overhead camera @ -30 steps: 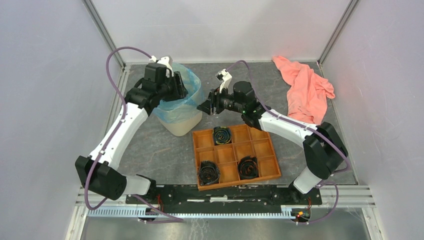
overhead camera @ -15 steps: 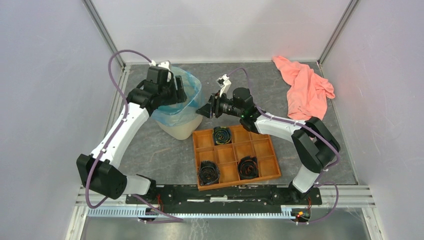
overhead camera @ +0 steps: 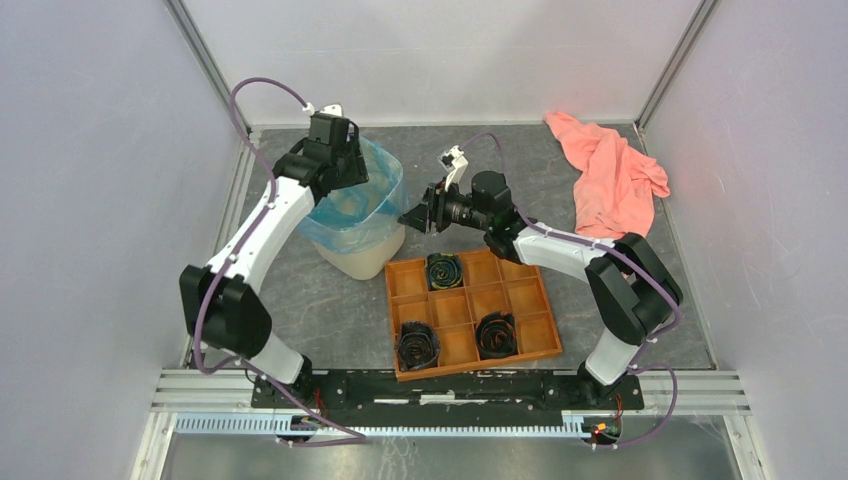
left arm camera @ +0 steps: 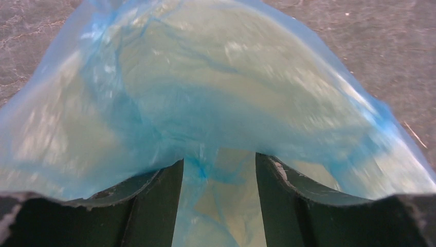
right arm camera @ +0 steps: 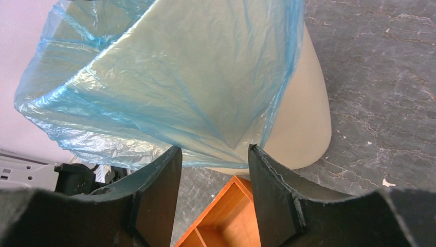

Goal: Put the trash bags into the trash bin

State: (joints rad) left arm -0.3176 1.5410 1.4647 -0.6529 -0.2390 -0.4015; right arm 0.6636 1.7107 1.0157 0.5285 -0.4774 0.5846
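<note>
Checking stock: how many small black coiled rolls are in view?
3, all in the flat orange compartment tray: far-row roll, second from left; near-left corner roll; near-row roll, third from left. None appear hidden.

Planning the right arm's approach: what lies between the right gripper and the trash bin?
Only loose film of the trash bag, hanging over the wall of the trash bin, faces the right gripper. The right wrist view shows nothing else between.
</note>
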